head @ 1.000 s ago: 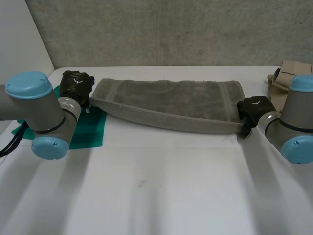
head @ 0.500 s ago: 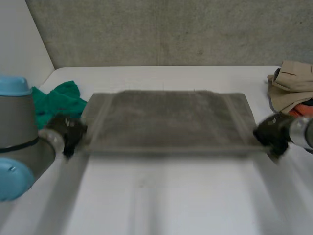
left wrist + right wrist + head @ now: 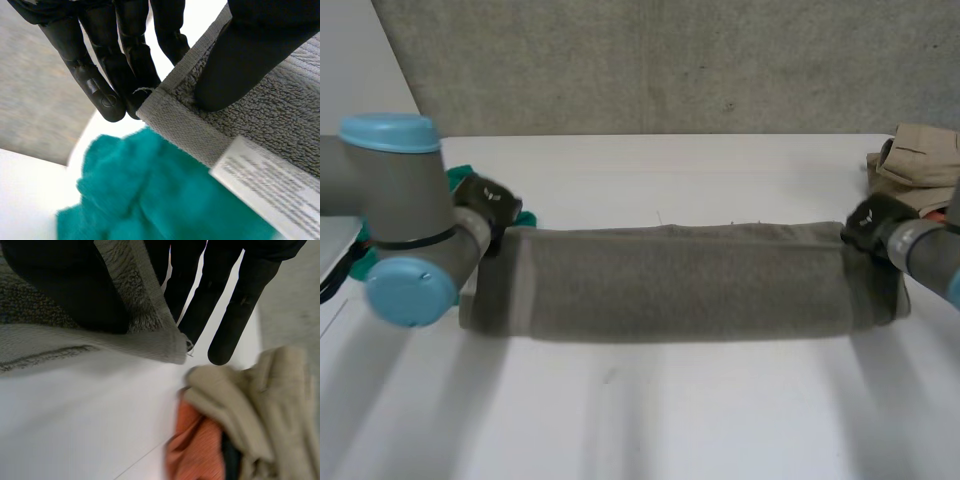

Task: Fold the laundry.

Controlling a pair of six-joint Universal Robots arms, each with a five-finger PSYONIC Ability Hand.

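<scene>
One grey towel (image 3: 680, 285) stretches across the white table (image 3: 650, 420), its long axis running straight from hand to hand. The left hand (image 3: 100, 60) pinches one end corner between thumb and fingers, with one teal cloth (image 3: 150, 195) just past its fingertips. The right hand (image 3: 245, 305) pinches the opposite end's corner the same way. One beige garment (image 3: 260, 405) and one orange cloth (image 3: 192, 450) lie beyond its fingertips.

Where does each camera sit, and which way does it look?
Head view: between and behind the arms, looking down at the table; both arms show, holding a towel between them.
Left wrist view: on the left wrist, looking along the left robot hand, which pinches a towel corner by a green cloth.
Right wrist view: likewise; the right robot hand pinches another corner near beige clothes.
All share the towel.
</scene>
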